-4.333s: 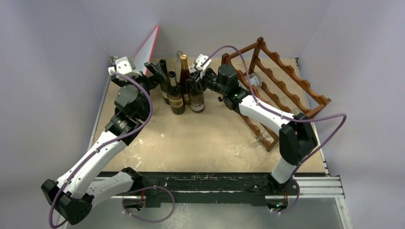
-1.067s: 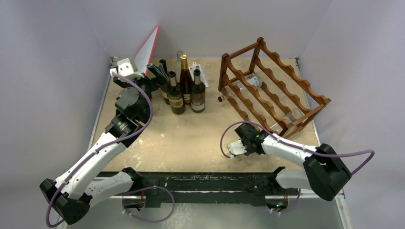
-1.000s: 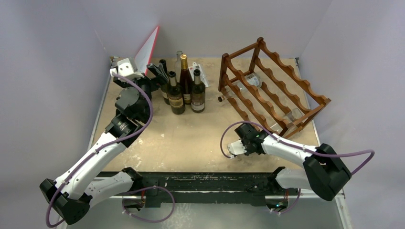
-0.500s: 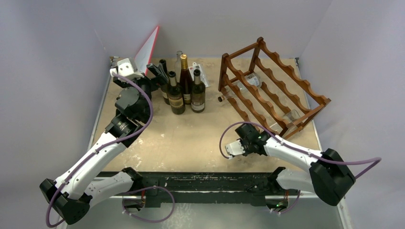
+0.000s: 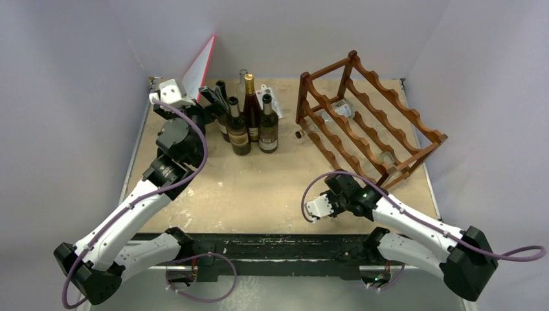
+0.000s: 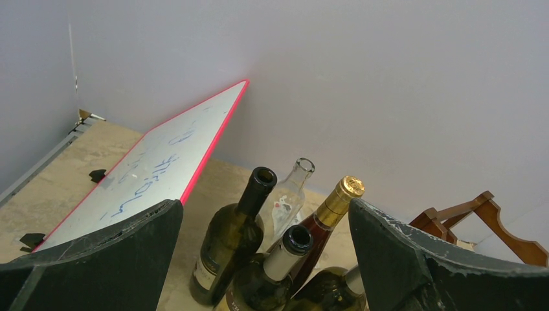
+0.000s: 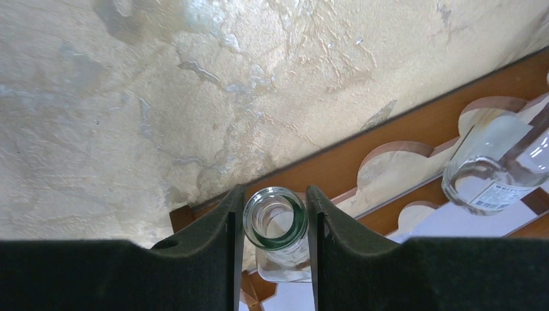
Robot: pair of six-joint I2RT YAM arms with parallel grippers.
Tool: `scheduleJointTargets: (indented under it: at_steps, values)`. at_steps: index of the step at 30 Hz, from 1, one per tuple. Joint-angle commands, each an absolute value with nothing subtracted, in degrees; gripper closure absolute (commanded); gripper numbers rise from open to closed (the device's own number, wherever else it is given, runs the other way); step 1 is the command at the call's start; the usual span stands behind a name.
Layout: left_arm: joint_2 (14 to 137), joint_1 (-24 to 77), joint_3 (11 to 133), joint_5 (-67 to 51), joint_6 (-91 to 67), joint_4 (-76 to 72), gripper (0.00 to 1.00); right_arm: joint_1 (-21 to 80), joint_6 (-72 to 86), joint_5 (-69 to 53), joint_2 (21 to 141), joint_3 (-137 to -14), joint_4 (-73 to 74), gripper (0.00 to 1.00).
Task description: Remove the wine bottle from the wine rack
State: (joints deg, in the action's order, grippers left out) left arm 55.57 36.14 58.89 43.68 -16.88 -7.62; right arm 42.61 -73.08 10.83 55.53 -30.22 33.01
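The dark reddish-brown wine rack (image 5: 372, 120) stands at the back right of the table. My right gripper (image 5: 355, 193) sits at the rack's near front corner, shut on the neck of a clear glass wine bottle (image 7: 275, 218). The bottle's open mouth shows between the black fingers (image 7: 213, 240). Its body reaches back towards the wavy rack rail (image 7: 388, 146). A second clear bottle (image 7: 495, 168) lies in the rack. My left gripper (image 6: 262, 259) is open, with nothing between its fingers, beside the standing bottles.
Several upright bottles (image 5: 249, 123) stand grouped at the back centre, dark green, clear and one gold-capped (image 6: 343, 194). A red-edged whiteboard (image 5: 201, 61) leans against the back wall at the left. Grey walls close in the table on three sides.
My right arm has drawn back from the rack towards the table's near edge, now shut on the clear bottle's neck, and its elbow has swung out to the right. The left arm has not moved.
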Motion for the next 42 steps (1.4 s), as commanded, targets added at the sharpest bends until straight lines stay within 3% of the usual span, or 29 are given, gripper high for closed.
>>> scheduleJointTargets:
  at_steps: [1,19,42]
  values:
    - [55.4,36.4,60.9,43.1,-16.3,-8.6,0.0,45.2,-75.2,7.6,53.0,-30.6,33.6,1.0]
    - [56.2,36.3,61.0,43.9,-16.2,-8.4,0.0,54.4,-67.6,0.3,65.7,-47.2,37.5,1.0]
    - [52.6,35.9,59.4,48.7,-14.0,-10.7,0.0,55.9,-54.6,-15.0,78.5,-59.1,7.2,1.0]
